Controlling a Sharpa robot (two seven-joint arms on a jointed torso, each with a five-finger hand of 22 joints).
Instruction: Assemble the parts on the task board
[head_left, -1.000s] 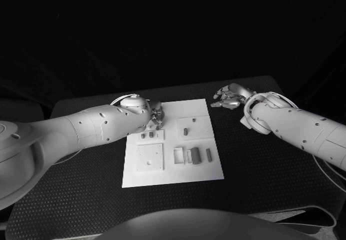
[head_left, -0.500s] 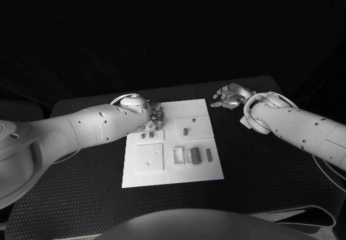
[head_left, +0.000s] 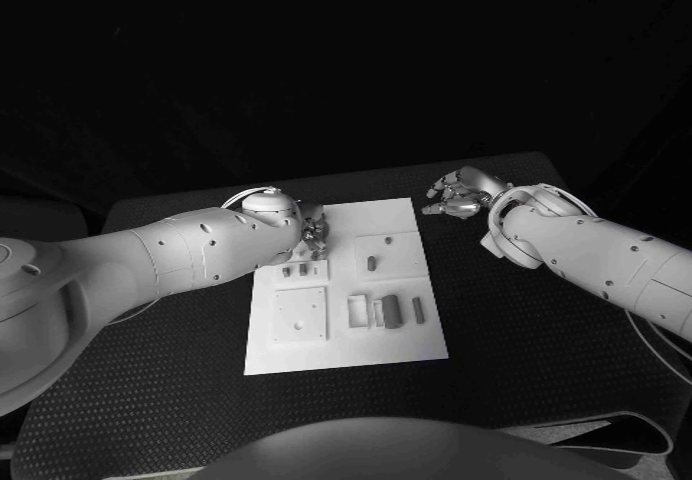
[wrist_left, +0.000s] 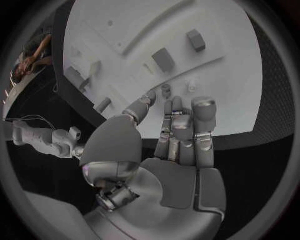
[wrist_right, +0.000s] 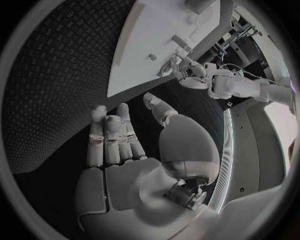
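Fingers (wrist_left: 187, 125) of the left hand (head_left: 307, 232) lie straight and close together above the far left part of the task board (head_left: 346, 340), gripping nothing; its wrist view shows their tips just over a small peg (wrist_left: 166, 90) standing in the white plate, something the head view hides behind the arm. The right hand (head_left: 459, 195) hovers over the black tabletop (head_left: 548, 350) just beyond the board's far right corner, fingers (wrist_right: 112, 135) stretched out and spread, empty. From above, grey parts (head_left: 389, 309) sit in the board's middle recesses, with two more parts (head_left: 372, 263) in the upper square.
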